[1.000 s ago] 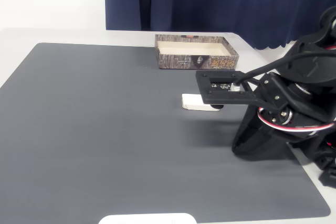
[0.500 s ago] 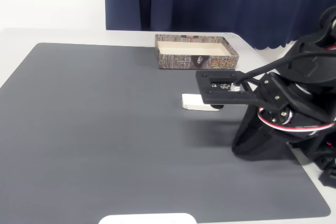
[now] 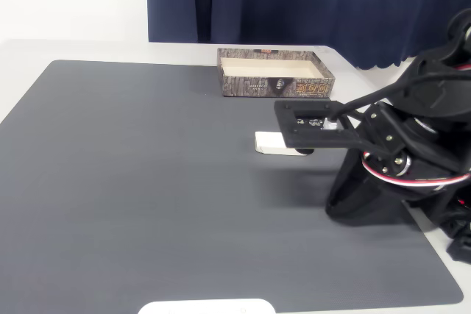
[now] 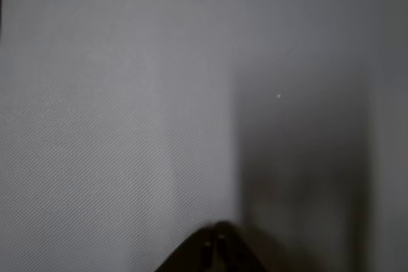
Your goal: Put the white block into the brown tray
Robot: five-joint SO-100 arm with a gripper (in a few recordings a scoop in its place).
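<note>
One block: the white block (image 3: 271, 143) lies flat on the dark grey mat (image 3: 147, 182) on the table (image 3: 44, 48), near the middle.
Tray: the brown tray (image 3: 274, 84) sits behind the block, well apart from it, near the blue curtain (image 3: 309, 1). Its pale inside looks bare.
Arm: the black arm head hangs right over the right end of the block and hides that end.
Jaws: the gripper (image 3: 303, 151) is low at the block, but the jaws are closed and do not hold it.
Wrist view: blurry grey, with a dark tip at the bottom.
How it feels: the block looks small, light, hard and smooth, so it may slip.
Where to hold: pinch it across its short width, on the two long sides, near the middle.
</note>
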